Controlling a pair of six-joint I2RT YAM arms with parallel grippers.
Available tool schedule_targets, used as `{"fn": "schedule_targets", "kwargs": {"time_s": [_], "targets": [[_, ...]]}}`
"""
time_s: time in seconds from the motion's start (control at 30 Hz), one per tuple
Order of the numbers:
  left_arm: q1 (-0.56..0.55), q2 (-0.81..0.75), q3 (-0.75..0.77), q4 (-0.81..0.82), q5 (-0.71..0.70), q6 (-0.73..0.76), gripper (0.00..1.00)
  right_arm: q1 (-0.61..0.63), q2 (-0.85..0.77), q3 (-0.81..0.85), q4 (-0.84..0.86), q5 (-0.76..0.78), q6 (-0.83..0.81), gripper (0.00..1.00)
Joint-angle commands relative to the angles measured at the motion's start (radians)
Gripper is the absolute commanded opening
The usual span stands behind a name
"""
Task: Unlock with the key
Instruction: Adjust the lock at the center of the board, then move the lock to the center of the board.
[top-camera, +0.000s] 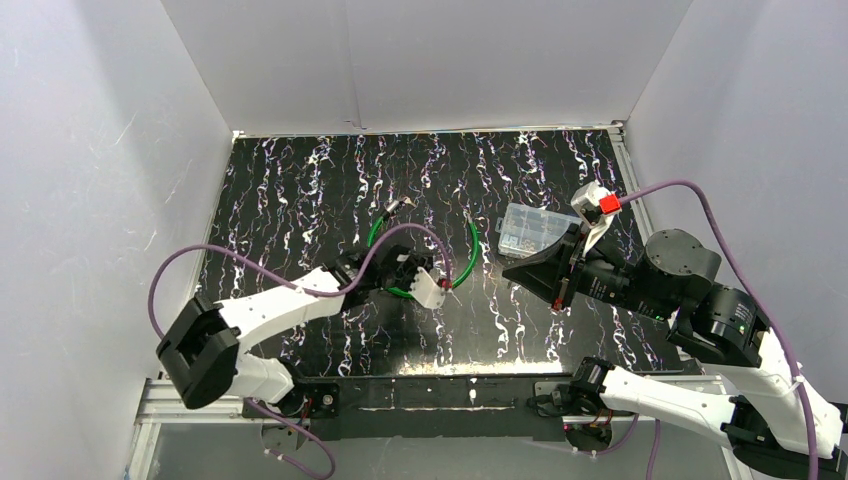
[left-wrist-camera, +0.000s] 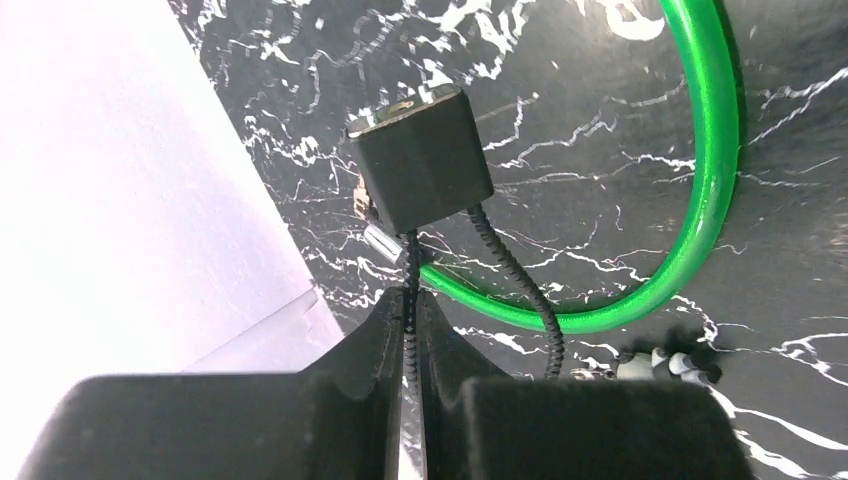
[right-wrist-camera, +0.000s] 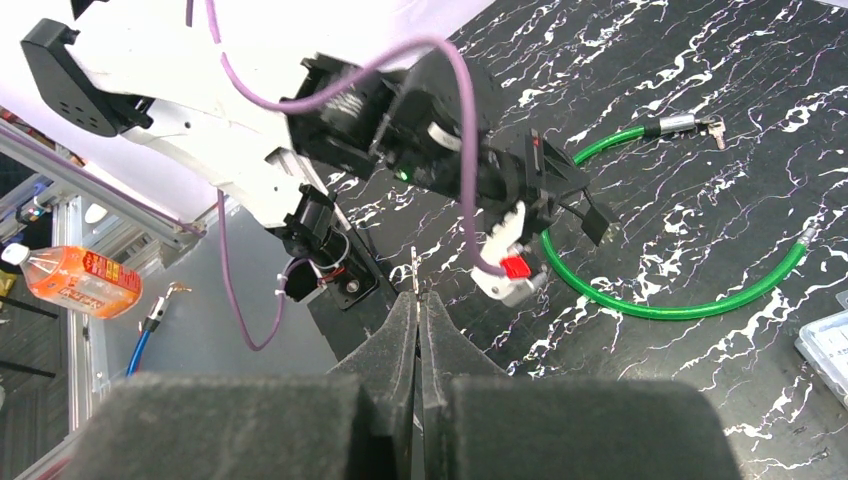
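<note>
Lock body (left-wrist-camera: 425, 160): a small black block with a bright metal end face, seen against the black marbled counter (left-wrist-camera: 600, 80) within the curve of the green cable (left-wrist-camera: 710, 150). Two strands of black braided cord (left-wrist-camera: 510, 270) leave its near face. Left gripper (left-wrist-camera: 410, 300): fingers together, clamped on one strand of the cord just short of the block, so the block is tethered rather than gripped. Right gripper (right-wrist-camera: 415, 300): raised well apart from the lock over the right side of the counter, fingers pressed together on a thin metal blade (right-wrist-camera: 414, 262) standing up between the tips. This is probably the key, though it is too slim here to confirm. A clear plastic box (top-camera: 528, 228) sits beside the right arm. Risks, judged from this arrangement: a hold on flexible cord leaves the block free to swing or twist, so the keyway may turn away as the blade arrives. No view shows the keyway, which makes alignment hard to verify. A blade pinched by so little of its length may pivot or slip if it meets the face off-axis. The purple wrist cables (top-camera: 690, 190) could snag as the arms converge.
</note>
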Motion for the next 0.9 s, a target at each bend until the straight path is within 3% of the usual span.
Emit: {"fn": "schedule_targets", "kwargs": {"time_s": [0.0, 0.1, 0.3, 0.63, 0.87], "targets": [[-0.012, 0.071, -0.139, 0.290, -0.186, 0.191, 0.00, 0.001, -0.001, -0.007, 0.048, 0.001, 0.013, 0.01], [-0.012, 0.137, -0.212, 0.454, -0.228, 0.267, 0.00, 0.001, -0.008, -0.009, 0.047, 0.005, 0.017, 0.01], [-0.020, 0.202, -0.197, 0.470, -0.267, 0.217, 0.00, 0.001, -0.016, -0.007, 0.038, 0.009, 0.019, 0.01], [-0.114, 0.149, -0.166, 0.223, -0.309, 0.057, 0.00, 0.001, -0.022, -0.022, 0.042, 0.010, 0.021, 0.01], [-0.197, 0.116, -0.242, 0.160, -0.344, -0.009, 0.00, 0.001, -0.036, -0.031, 0.043, 0.009, 0.034, 0.01]]}}
